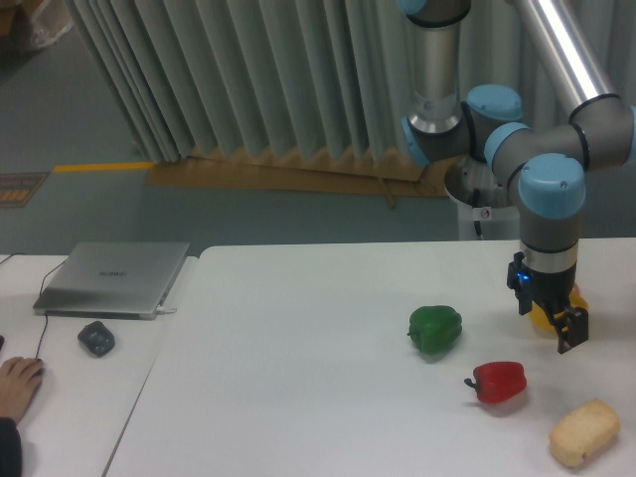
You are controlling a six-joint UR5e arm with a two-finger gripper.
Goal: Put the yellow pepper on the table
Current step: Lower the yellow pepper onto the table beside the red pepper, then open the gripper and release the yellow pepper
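Observation:
The yellow pepper (541,318) is at the right side of the white table (298,397), mostly hidden behind my gripper (550,320). Only slivers of yellow show between and beside the dark fingers. The gripper points down and its jaws are open well above the table, not holding the pepper. I cannot tell whether the pepper touches the tabletop.
A green pepper (435,329) lies left of the gripper. A red pepper (500,382) lies in front of it, and a pale beige bread-like block (584,433) at the front right. A side desk holds a laptop (114,278), a mouse (96,338) and a person's hand (18,383).

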